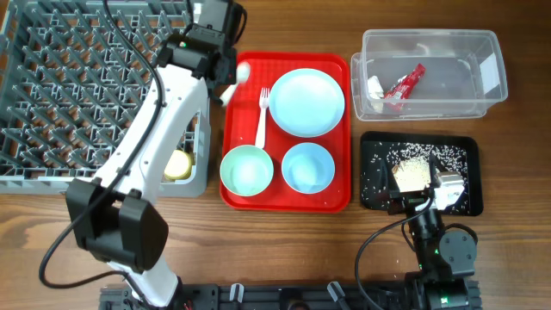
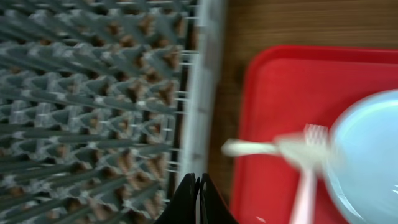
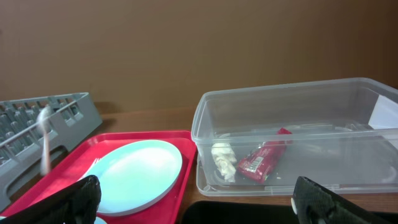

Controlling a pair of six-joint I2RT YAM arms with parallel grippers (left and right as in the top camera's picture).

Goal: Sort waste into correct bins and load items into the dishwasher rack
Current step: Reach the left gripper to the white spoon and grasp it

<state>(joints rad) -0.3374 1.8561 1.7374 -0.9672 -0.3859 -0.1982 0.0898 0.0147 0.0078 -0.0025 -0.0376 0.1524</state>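
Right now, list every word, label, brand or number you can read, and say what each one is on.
No text can be read.
red wrapper in the clear tub: print too small and blurred to read.
white patch on the tub's end wall: nothing legible.

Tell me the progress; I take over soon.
Done: red wrapper and white napkin in the clear plastic tub, crumbs on the black tray, yellow cup in the grey rack. In hand: left pincer holds the white plastic spoon. Left: white fork, pale blue plate, green bowl, blue bowl.
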